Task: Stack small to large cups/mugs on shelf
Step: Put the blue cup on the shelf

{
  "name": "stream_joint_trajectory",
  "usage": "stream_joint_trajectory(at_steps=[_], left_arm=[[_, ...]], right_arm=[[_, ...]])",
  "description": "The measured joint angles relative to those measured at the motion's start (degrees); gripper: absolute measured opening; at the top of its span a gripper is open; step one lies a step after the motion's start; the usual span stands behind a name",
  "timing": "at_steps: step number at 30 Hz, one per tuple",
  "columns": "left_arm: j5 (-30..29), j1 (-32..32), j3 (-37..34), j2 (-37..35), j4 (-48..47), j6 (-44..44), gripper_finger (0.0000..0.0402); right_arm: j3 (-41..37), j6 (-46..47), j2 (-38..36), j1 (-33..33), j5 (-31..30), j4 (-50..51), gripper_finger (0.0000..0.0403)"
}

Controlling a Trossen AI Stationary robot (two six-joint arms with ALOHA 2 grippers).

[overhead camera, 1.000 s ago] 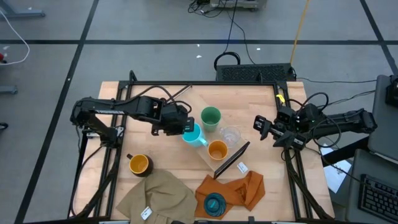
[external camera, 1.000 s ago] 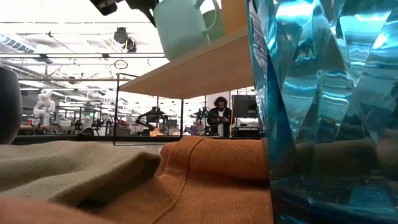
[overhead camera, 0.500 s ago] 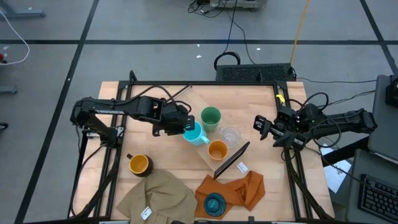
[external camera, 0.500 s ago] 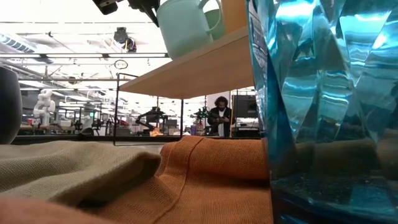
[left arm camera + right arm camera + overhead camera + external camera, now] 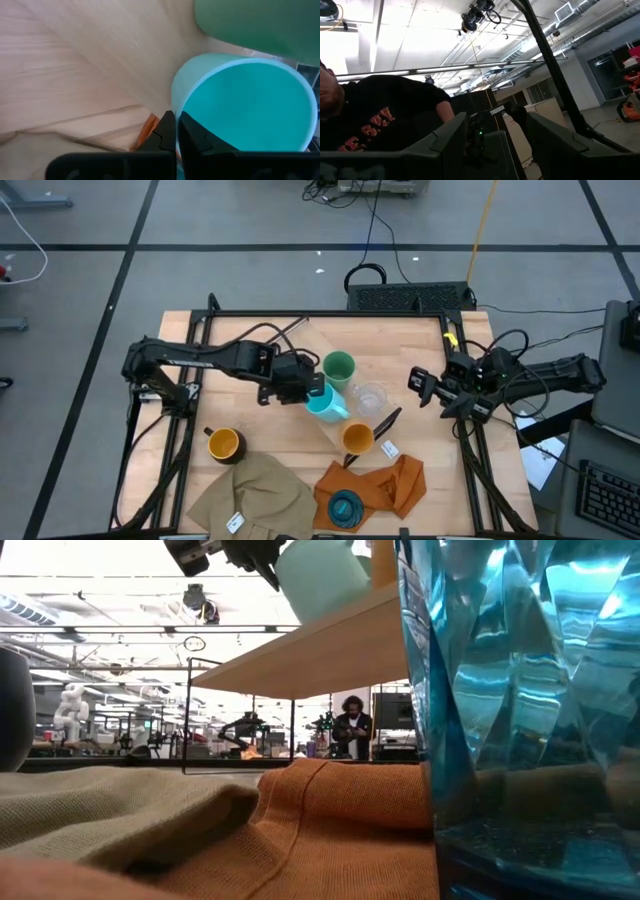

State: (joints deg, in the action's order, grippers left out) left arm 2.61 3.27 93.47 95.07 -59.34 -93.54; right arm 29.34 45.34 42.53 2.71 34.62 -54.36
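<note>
My left gripper point(image 5: 300, 388) is shut on the light-blue mug point(image 5: 325, 402) over the middle of the table, just above the slanting light-wood shelf point(image 5: 300, 650). The green cup point(image 5: 338, 368) and the clear tumbler point(image 5: 370, 396) stand just beyond the mug. The orange cup point(image 5: 357, 438) stands on its near side. The dark mug with the yellow inside point(image 5: 223, 444) sits near the left. The ribbed teal cup point(image 5: 346, 508) rests on the orange cloth point(image 5: 395, 485). My right gripper point(image 5: 425, 385) waits open at the right edge, pointing up. My left gripper pinches the mug's rim point(image 5: 175, 112), one finger inside the mug and one outside. The fingers slant down at it from the table's left. The mug is tilted, mouth toward the gripper; in the low view its base point(image 5: 335, 600) is close over the shelf, touching or not I cannot tell.
A tan cloth point(image 5: 255, 495) lies at the near left and the orange cloth at the near middle, both with white tags. Black frame rails point(image 5: 190, 395) run along the table's left and right sides. A person shows in the right wrist view.
My left gripper has carried the light-blue mug toward the table's right and a little nearer and lower. The orange cup has slid toward the near edge and slightly right.
</note>
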Motion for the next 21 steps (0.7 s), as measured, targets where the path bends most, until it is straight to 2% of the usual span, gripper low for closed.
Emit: stream_joint_trajectory(at_steps=[14,21], left_arm=[[1.6,-0.3,0.0,-0.9,-2.6,0.8,0.0001],[1.9,-1.3,0.0,-2.8,-7.2,0.8,0.0001]], right_arm=[[0.0,-0.1,0.0,0.7,-0.2,0.2,0.0196],[0.0,-0.2,0.0,0.7,-0.3,0.2,0.0196]])
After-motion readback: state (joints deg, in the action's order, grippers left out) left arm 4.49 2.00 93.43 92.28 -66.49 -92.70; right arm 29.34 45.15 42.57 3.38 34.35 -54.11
